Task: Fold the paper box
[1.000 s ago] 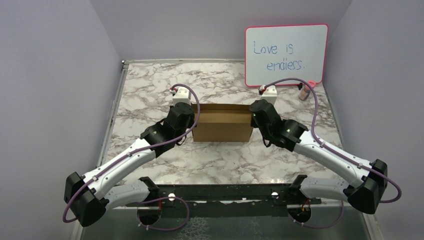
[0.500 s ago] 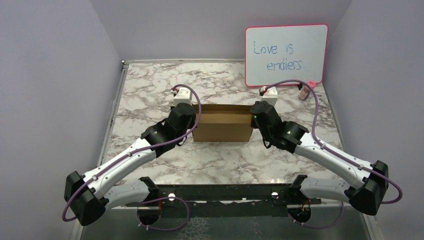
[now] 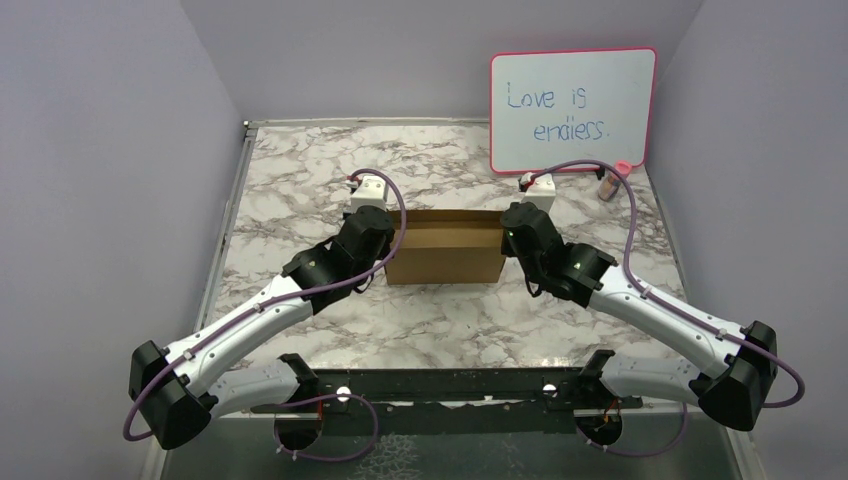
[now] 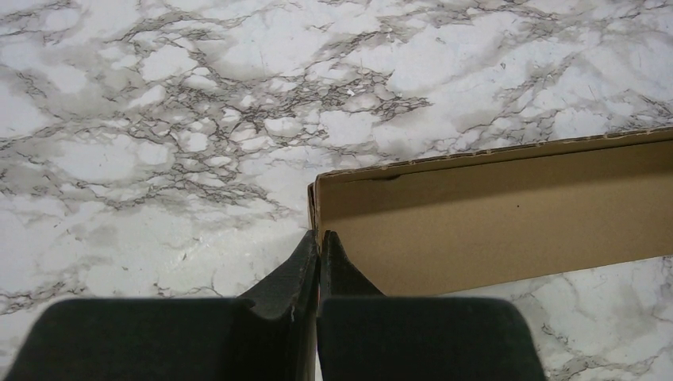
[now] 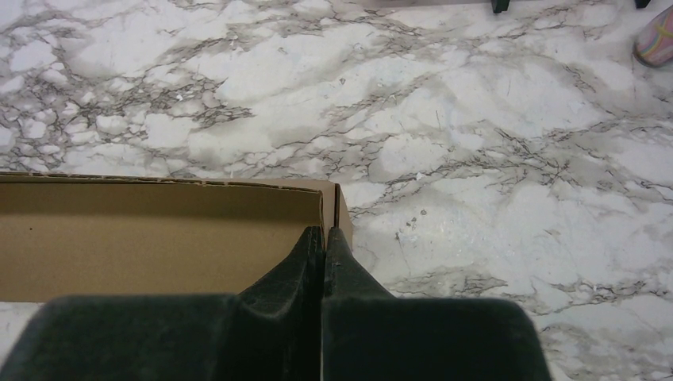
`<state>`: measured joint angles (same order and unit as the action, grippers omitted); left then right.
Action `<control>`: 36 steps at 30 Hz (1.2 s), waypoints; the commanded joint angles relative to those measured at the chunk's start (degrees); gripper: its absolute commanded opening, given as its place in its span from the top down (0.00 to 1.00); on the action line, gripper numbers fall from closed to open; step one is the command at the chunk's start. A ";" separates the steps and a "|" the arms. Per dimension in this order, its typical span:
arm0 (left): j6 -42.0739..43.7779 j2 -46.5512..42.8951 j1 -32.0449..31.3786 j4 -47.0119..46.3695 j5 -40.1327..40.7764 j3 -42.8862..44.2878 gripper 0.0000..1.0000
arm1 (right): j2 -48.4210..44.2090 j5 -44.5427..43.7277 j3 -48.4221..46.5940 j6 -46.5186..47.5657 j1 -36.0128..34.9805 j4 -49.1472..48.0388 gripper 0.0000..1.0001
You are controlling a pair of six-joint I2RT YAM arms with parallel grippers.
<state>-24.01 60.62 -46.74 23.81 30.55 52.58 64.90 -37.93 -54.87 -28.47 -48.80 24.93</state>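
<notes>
The paper box (image 3: pixel 445 250) is plain brown cardboard, a shallow open box in the middle of the marble table. My left gripper (image 4: pixel 318 236) is shut on the box's left end wall (image 4: pixel 313 208), one finger outside, one inside. My right gripper (image 5: pixel 324 232) is shut on the box's right end wall (image 5: pixel 329 205) the same way. In the top view the left gripper (image 3: pixel 383 240) and the right gripper (image 3: pixel 505 236) pinch the two ends of the box. The box's inside (image 4: pixel 508 214) looks bare, as it also does in the right wrist view (image 5: pixel 151 238).
A pink-framed whiteboard (image 3: pixel 572 108) with blue writing stands at the back right. A small object (image 3: pixel 606 187) lies beside its foot, seen as a striped pink thing in the right wrist view (image 5: pixel 657 40). Grey walls enclose the marble table (image 3: pixel 300 180) on three sides.
Both arms have shifted very slightly; the left wrist moved a little to the right. The box stays in the same place, held at both ends.
</notes>
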 commanded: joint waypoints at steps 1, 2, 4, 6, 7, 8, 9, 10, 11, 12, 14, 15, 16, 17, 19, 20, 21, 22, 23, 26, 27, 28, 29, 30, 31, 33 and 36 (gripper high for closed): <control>0.45 0.66 -1.12 1.57 -2.31 1.34 1.00 | 1.43 6.63 2.14 -2.00 -1.38 1.05 0.98; 0.60 0.45 -1.11 1.57 -1.96 1.31 1.00 | 1.44 6.72 2.26 -2.03 -1.39 1.01 0.98; 0.79 -0.28 -1.15 1.59 -1.28 1.39 1.00 | 1.42 6.81 2.27 -2.13 -1.36 0.85 0.98; 1.07 -1.10 -1.13 1.47 -0.70 1.60 1.00 | 1.50 6.82 2.40 -2.12 -1.39 0.74 0.98; 1.38 -1.39 -1.08 1.48 -0.06 1.71 1.00 | 1.52 6.89 2.40 -2.12 -1.33 0.73 0.98; 1.87 -1.58 -1.15 1.55 0.47 1.86 1.00 | 1.59 6.90 2.43 -2.12 -1.36 0.69 0.98; 2.27 -1.78 -1.15 1.65 1.15 1.91 1.00 | 1.62 6.91 2.47 -2.18 -1.36 0.60 0.98; 2.51 -1.99 -1.08 1.67 1.53 1.91 1.00 | 1.62 6.95 2.42 -2.20 -1.39 0.64 0.98; 2.49 -2.11 -1.07 1.67 1.70 1.85 1.00 | 1.63 6.99 2.45 -2.27 -1.39 0.72 0.98; 2.29 -2.10 -1.13 1.60 1.38 1.83 1.00 | 1.69 6.99 2.45 -2.29 -1.39 0.76 0.98; 1.78 -1.82 -1.13 1.44 0.18 1.87 1.00 | 1.78 6.97 2.47 -2.37 -1.43 0.82 0.98; 1.59 -1.49 -1.11 1.45 -0.30 1.76 1.00 | 1.75 7.01 2.43 -2.38 -1.40 0.82 0.98; 1.41 -1.12 -1.15 1.38 -0.65 1.55 1.00 | 1.80 7.12 2.47 -2.38 -1.38 0.82 0.98; 1.11 -0.70 -1.13 1.37 -1.07 1.42 1.00 | 1.85 7.23 2.41 -2.38 -1.41 0.73 0.98; 0.20 0.00 -1.16 1.05 -2.11 0.81 1.00 | 1.97 7.55 2.41 -2.50 -1.42 0.55 0.99; -0.28 0.21 -1.16 0.80 -2.95 0.51 1.00 | 1.98 7.67 2.46 -2.53 -1.47 0.52 0.98; -0.71 0.34 -1.12 0.41 -3.74 0.31 1.00 | 1.93 7.84 2.58 -2.67 -1.43 0.37 0.98; -1.10 0.50 -1.11 0.08 -4.51 0.19 1.00 | 1.94 7.98 2.70 -2.71 -1.46 0.18 0.98; -1.34 0.64 -1.13 -0.14 -5.22 0.21 1.00 | 1.99 8.11 2.78 -2.73 -1.44 0.01 0.98; -1.64 0.96 -1.24 -0.85 -6.73 0.80 1.00 | 2.19 8.85 2.85 -3.03 -1.46 -0.27 0.98; -1.73 1.00 -1.27 -1.18 -7.56 0.90 1.00 | 2.22 9.06 2.93 -3.08 -1.48 -0.46 0.98; -1.81 1.09 -1.29 -1.47 -8.18 0.94 1.00 | 2.22 9.24 2.93 -3.15 -1.46 -0.57 0.98; -2.01 1.22 -1.33 -1.75 -8.86 0.90 1.00 | 2.23 9.21 2.97 -3.17 -1.42 -0.66 0.98; -2.20 1.28 -1.33 -2.02 -9.59 0.84 1.00 | 2.21 9.27 2.93 -3.25 -1.39 -0.76 0.98; -2.26 1.34 -1.39 -2.21 -9.96 0.74 1.00 | 2.13 9.19 3.01 -3.26 -1.39 -0.80 0.98; -2.00 1.15 -1.50 -2.21 -9.41 0.64 1.00 | 2.11 9.28 3.10 -3.21 -1.39 -0.85 0.98; 0.11 -0.01 -1.48 -1.39 -5.36 0.88 1.00 | 2.17 9.20 3.19 -3.17 -1.39 -0.89 0.98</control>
<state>-23.92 60.53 -46.83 24.58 31.40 52.71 64.99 -36.84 -54.13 -28.56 -49.17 22.79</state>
